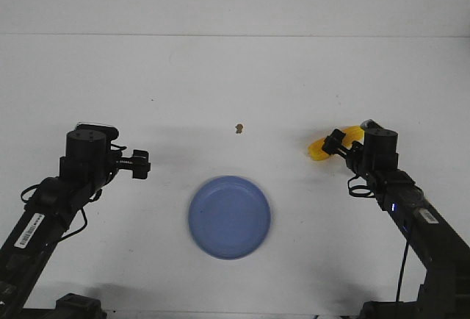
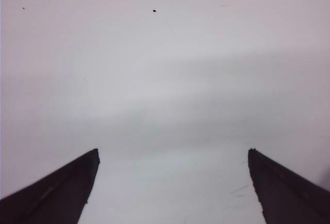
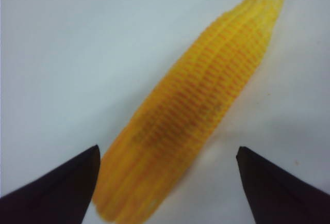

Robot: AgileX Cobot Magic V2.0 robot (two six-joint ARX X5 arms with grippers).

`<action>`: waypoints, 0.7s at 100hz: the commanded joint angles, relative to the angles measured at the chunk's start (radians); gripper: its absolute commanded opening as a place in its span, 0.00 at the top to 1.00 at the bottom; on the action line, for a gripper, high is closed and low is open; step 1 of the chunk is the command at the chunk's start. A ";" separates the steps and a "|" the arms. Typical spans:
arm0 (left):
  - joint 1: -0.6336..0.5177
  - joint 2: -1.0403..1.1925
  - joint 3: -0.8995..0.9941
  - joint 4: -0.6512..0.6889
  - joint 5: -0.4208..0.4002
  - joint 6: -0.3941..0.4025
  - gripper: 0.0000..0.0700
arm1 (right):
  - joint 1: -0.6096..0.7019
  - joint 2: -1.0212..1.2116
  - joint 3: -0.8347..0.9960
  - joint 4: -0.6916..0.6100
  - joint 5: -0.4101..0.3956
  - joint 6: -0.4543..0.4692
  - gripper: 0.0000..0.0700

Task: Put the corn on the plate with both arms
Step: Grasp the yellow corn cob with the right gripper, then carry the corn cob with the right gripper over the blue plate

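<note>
The yellow corn (image 1: 319, 149) lies on the white table at the right, partly covered by my right gripper (image 1: 337, 142). In the right wrist view the corn (image 3: 196, 105) runs lengthwise between the two spread fingers, its thick end close beside one fingertip (image 3: 77, 175); the right gripper (image 3: 167, 150) is open and not pressing on it. The blue plate (image 1: 257, 242) sits empty at the front centre of the table. My left gripper (image 1: 139, 165) hangs at the left, away from the plate, and is open (image 2: 173, 152) over bare table.
A tiny brown speck (image 1: 239, 128) lies on the table behind the plate. The table's far edge meets a white wall at the back. Both arm bases stand at the near corners.
</note>
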 commanded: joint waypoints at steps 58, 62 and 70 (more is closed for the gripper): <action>-0.001 0.006 0.010 0.006 -0.001 -0.003 0.16 | 0.000 0.177 0.109 0.013 -0.053 0.048 0.26; -0.001 0.006 0.010 0.005 -0.001 -0.003 0.16 | 0.000 0.177 0.109 0.008 -0.053 0.048 0.39; -0.001 0.006 0.010 0.005 -0.001 -0.003 0.16 | 0.001 0.176 0.109 0.010 -0.057 0.040 0.74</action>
